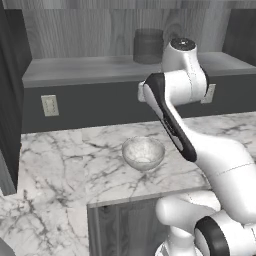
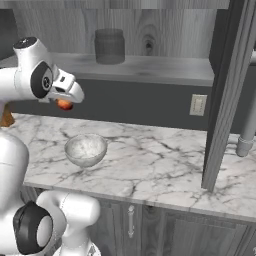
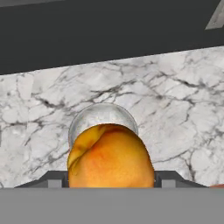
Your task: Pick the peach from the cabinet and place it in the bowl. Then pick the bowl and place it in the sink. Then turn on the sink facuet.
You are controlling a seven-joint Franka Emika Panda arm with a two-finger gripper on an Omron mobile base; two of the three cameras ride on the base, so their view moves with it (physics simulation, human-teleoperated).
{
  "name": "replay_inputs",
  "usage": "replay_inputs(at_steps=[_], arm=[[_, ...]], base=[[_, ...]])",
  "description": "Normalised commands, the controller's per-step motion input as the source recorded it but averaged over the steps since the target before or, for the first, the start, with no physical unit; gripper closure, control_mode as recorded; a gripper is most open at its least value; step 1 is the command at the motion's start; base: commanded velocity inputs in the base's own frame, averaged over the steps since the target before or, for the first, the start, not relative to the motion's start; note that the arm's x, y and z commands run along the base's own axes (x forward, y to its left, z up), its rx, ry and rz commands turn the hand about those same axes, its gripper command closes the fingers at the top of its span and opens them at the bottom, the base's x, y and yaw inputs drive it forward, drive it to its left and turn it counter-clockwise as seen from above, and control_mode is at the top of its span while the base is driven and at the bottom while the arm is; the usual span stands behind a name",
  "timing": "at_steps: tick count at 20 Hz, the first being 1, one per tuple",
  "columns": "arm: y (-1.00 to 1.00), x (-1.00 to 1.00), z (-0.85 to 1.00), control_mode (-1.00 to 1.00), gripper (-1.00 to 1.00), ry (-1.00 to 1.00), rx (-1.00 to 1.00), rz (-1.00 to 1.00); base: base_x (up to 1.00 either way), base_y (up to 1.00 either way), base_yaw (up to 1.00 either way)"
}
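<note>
One step half done: fingers (image 3: 111, 186) clamped on peach (image 3: 110, 156), out of cabinet (image 2: 150, 67), above bowl (image 3: 103, 117); sink, faucet steps remain.

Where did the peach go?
The peach is held in the end effector, up in the air above the counter and over the bowl.
</note>
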Motion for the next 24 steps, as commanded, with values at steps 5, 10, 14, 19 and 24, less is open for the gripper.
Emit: replay_inputs(at_steps=[5,10,14,19,24], arm=[[0.0,-0.59,-0.99,-1.0,1.0,0.37,0.04,-0.06],[0.0,0.1,-1.0,-1.0,1.0,0.34,0.02,-0.02],[0.0,0.76,-0.76,-1.0,1.0,0.14,0.01,0.0],[0.0,0.58,-0.31,-1.0,1.0,0.0,0.0,0.0],[0.0,0.29,-0.49,-1.0,1.0,0.0,-0.03,0.0]], base=[[0.0,0.0,0.0],[0.0,0.0,0.0],[0.0,0.0,0.0],[0.0,0.0,0.0],[0.0,0.0,0.0]])
